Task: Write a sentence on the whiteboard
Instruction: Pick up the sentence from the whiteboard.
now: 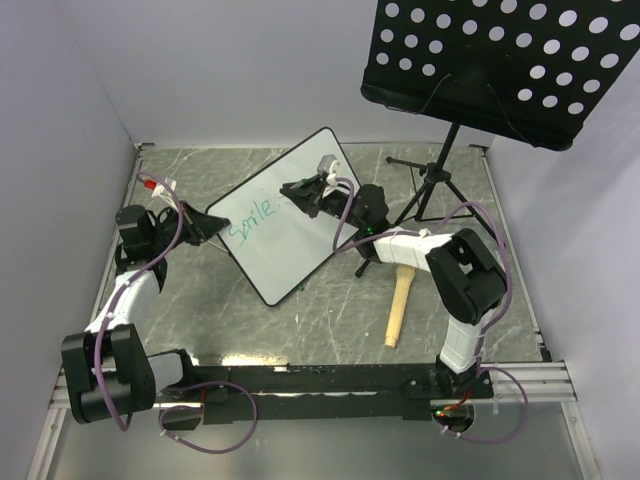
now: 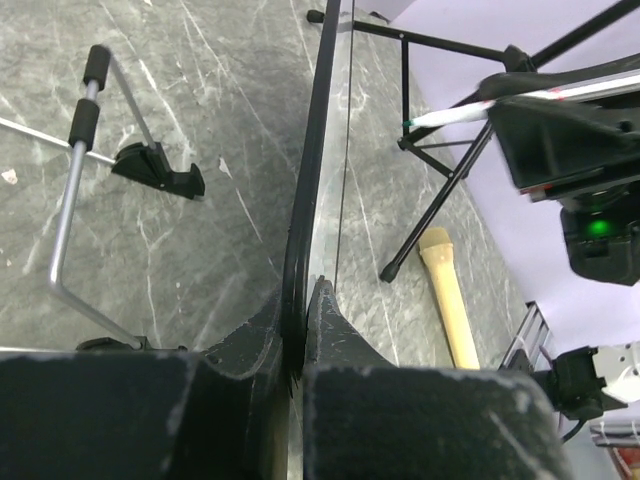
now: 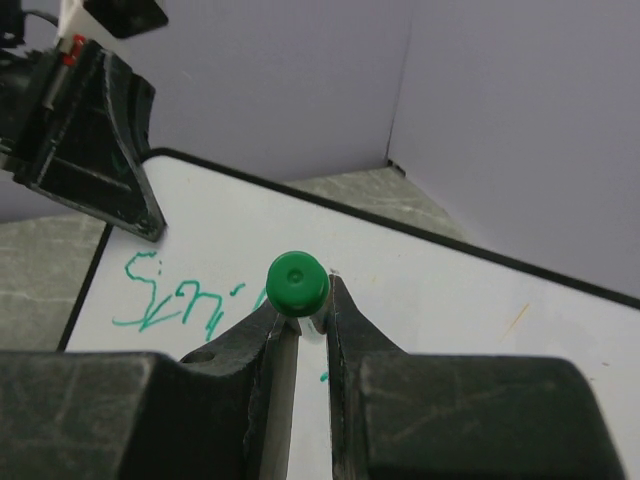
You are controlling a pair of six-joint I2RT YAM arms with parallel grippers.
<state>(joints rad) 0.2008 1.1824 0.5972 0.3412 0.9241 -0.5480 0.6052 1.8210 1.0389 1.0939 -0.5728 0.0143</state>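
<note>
Your whiteboard (image 1: pixel 290 225) sits at a slant dead centre of the top view, on the grey marbled worktop (image 1: pixel 200 300), with one corner pointing toward the upper middle of the frame. Your left claw (image 1: pixel 205 228) is pinched tight on the board's black frame at its left-hand end in that view. From the left wrist cam you see the board edge-on with both fingers (image 2: pixel 335 335) squeezing it. The sentence (image 1: pixel 250 218) is teal-green and reads only "Smile", sitting near that gripped end. Your right claw (image 1: pixel 303 190) hangs over the middle of the board, clamped on a marker (image 3: pixel 296 283) whose green butt end pokes up between the fingers in the right wrist view. Can't tell if the tip is touching the surface. A music stand (image 1: pixel 500 60) fills the upper right of the top view, and a wooden handle (image 1: pixel 400 305) lies on the worktop just right of the board, lower centre-right.
</note>
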